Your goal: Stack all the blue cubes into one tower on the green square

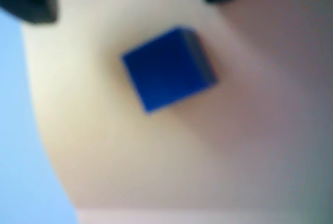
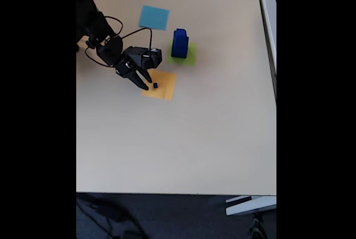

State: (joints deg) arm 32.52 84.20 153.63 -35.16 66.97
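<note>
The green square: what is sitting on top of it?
A stack of blue cubes stands on the green square, hiding its middle. In the fixed view the separate cubes cannot be counted. One tiny cube lies apart on the orange square.

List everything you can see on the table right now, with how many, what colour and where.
Small dark-blue cube: one, on the orange-yellow paper square, between the open fingers in the wrist view.
Dark-blue cube tower: one, on the light-green square.
Light-green paper square: one, centre top in the fixed view.
Light-blue paper square: one, upper left of the tower.
Orange-yellow paper square: one, below the tower.
Beige table: one.
Black gripper: one, open over the small cube.
</note>
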